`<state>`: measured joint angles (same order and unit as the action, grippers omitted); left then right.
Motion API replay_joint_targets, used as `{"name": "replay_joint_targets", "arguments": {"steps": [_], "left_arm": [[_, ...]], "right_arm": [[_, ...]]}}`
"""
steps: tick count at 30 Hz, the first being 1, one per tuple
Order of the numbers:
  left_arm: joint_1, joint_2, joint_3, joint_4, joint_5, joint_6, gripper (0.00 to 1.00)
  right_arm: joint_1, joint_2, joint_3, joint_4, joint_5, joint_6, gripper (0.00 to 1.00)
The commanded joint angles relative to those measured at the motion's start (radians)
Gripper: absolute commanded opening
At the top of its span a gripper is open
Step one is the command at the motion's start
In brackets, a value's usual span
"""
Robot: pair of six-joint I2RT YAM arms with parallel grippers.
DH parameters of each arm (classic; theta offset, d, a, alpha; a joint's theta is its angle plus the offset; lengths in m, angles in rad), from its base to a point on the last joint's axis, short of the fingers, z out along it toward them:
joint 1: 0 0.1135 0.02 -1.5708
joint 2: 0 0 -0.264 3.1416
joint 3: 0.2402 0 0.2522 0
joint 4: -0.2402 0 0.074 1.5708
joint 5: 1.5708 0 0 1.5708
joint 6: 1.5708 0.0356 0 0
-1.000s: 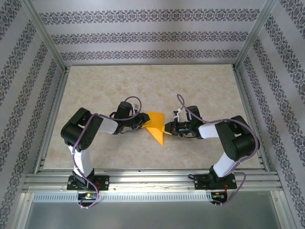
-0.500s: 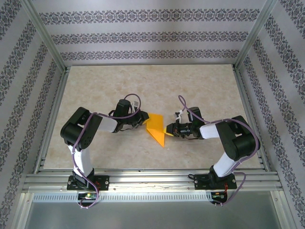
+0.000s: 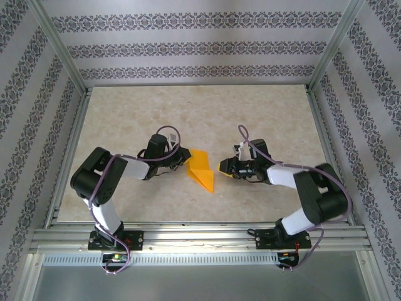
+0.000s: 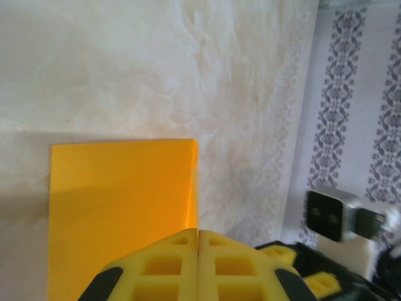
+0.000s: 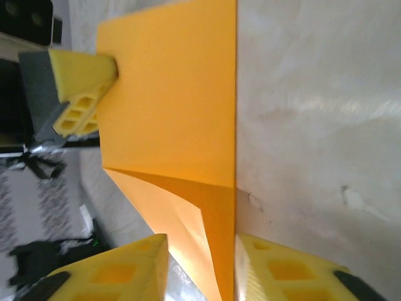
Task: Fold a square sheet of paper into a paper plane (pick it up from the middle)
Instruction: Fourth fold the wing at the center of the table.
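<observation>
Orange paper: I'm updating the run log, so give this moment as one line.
orange paper: partly folded | left gripper: shut on its edge | right gripper: open, just clear of it

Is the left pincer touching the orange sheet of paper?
Touching. In the right wrist view the left pincer, shut, pinches the edge of the sheet of paper.

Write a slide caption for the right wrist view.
Right gripper open, just clear of folded orange paper; left gripper pinching far edge.
</observation>
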<state>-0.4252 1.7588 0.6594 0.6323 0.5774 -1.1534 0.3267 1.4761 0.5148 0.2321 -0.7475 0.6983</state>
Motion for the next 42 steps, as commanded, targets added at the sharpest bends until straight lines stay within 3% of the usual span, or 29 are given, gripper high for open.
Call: {"name": "replay_joint_targets", "arguments": {"steps": [1,8,11,15,17,18,19,25,28,30,35,39,42], "left_arm": [[-0.011,-0.082,-0.021,-0.05,-0.127,0.001,0.0],[-0.037,-0.183,-0.068,-0.128,-0.269,-0.032,0.0],[-0.047,-0.203,-0.079,-0.139,-0.287,-0.037,0.0],[-0.05,-0.206,-0.089,-0.128,-0.274,-0.042,0.0],[-0.05,-0.208,-0.093,-0.128,-0.273,-0.041,0.0],[-0.05,-0.211,-0.096,-0.125,-0.272,-0.042,0.0],[-0.049,-0.212,-0.099,-0.124,-0.273,-0.044,0.0],[-0.05,-0.221,-0.098,-0.146,-0.275,-0.037,0.0],[-0.049,-0.223,-0.085,-0.169,-0.267,-0.035,0.0],[-0.05,-0.224,-0.075,-0.185,-0.261,-0.028,0.0],[-0.049,-0.232,-0.081,-0.182,-0.267,-0.034,0.0],[-0.05,-0.243,-0.085,-0.177,-0.276,-0.034,0.0],[-0.05,-0.246,-0.086,-0.174,-0.277,-0.036,0.0]], "right_arm": [[0.081,-0.153,-0.004,-0.142,0.274,-0.168,0.37],[0.404,-0.375,-0.157,-0.003,0.831,-0.493,0.43],[0.458,-0.399,-0.216,0.058,0.888,-0.567,0.46],[0.452,-0.439,-0.281,0.162,0.935,-0.493,0.49],[0.436,-0.483,-0.296,0.17,0.971,-0.418,0.69],[0.422,-0.515,-0.301,0.151,0.97,-0.39,0.86],[0.403,-0.548,-0.314,0.162,0.937,-0.381,0.98],[0.254,-0.706,-0.36,0.131,0.765,-0.279,0.98],[0.245,-0.7,-0.352,0.108,0.649,-0.346,0.89],[0.308,-0.679,-0.34,0.085,0.681,-0.401,0.83],[0.552,-0.572,-0.318,0.133,0.918,-0.584,0.71],[0.649,-0.438,-0.27,0.176,1.015,-0.688,0.57],[0.704,-0.341,-0.241,0.222,1.065,-0.754,0.53]]}}
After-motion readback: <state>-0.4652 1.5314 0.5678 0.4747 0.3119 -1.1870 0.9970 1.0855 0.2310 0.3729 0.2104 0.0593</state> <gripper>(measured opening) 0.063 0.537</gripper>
